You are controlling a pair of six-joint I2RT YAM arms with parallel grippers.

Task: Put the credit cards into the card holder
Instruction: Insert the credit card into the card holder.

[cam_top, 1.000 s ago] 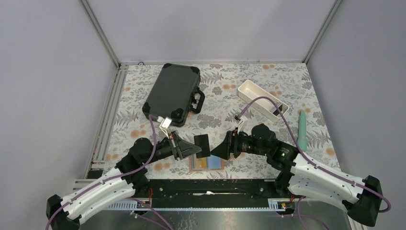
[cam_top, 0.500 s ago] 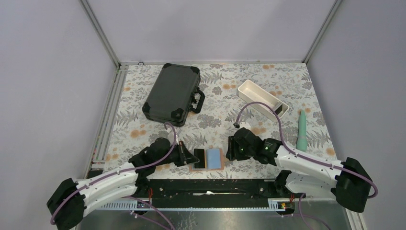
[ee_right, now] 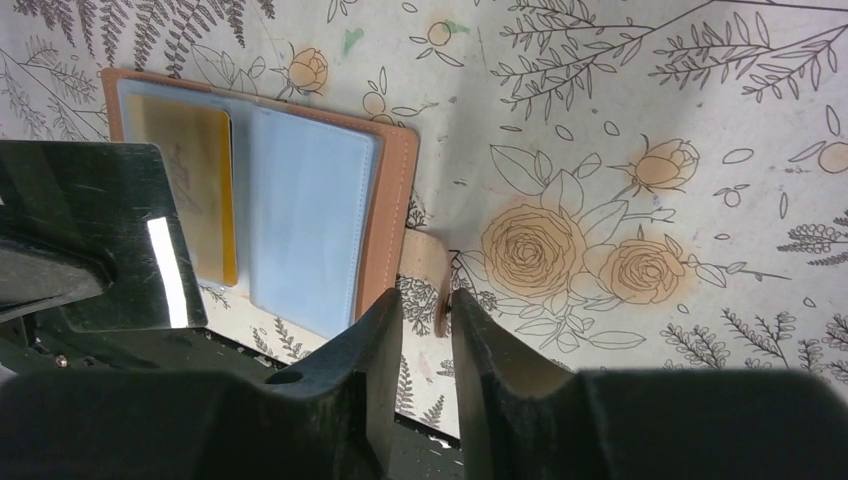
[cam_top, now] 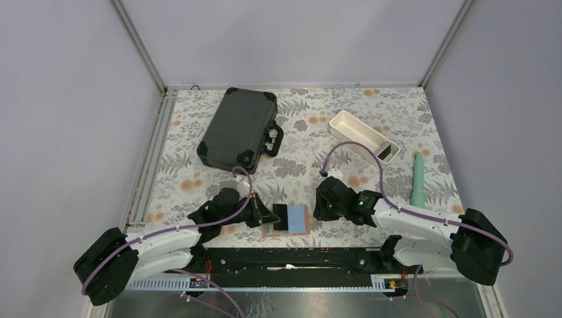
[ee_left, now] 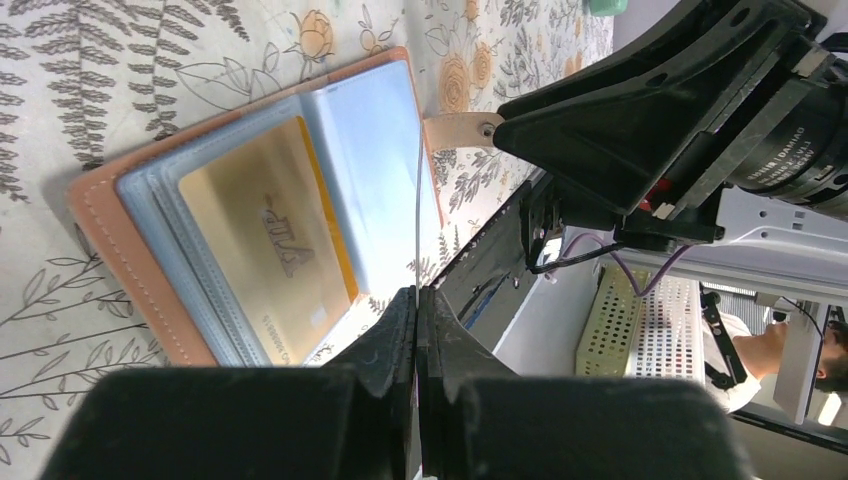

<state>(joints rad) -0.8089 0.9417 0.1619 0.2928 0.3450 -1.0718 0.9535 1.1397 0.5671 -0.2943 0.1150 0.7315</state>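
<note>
Found the card holder (ee_right: 310, 220) lying open and flat on the floral table (cam_top: 311, 106), near its front edge and between the two arms, pale blue pockets facing up. Counted one gold card (ee_left: 265, 240) already tucked into a pocket on the left page, so judged that part of the job done. Saw the left gripper (ee_left: 416, 310) clenched tight on a black card (ee_right: 100, 200), gripped by one end and held low over that same left page, partly hiding the gold card from above. Judged it not yet in any pocket, going by all three views. Saw the right gripper (ee_right: 428, 325) down at the table by the holder's right edge, jaws narrowly parted to either side of the strap (ee_right: 422, 262) and its snap. Could not tell whether pinching the strap or only straddling it. Judged the likely purpose as steadying the holder for the insertion. Reckoned the task roughly midway: one card stowed, one in hand and close to its slot. Judged two things left to do: lining the card's edge up with a pocket mouth and sliding it home. Made out no further loose card for certain; noticed only a dark patch at the near end of the white tray (cam_top: 361, 132), too small to name.
</note>
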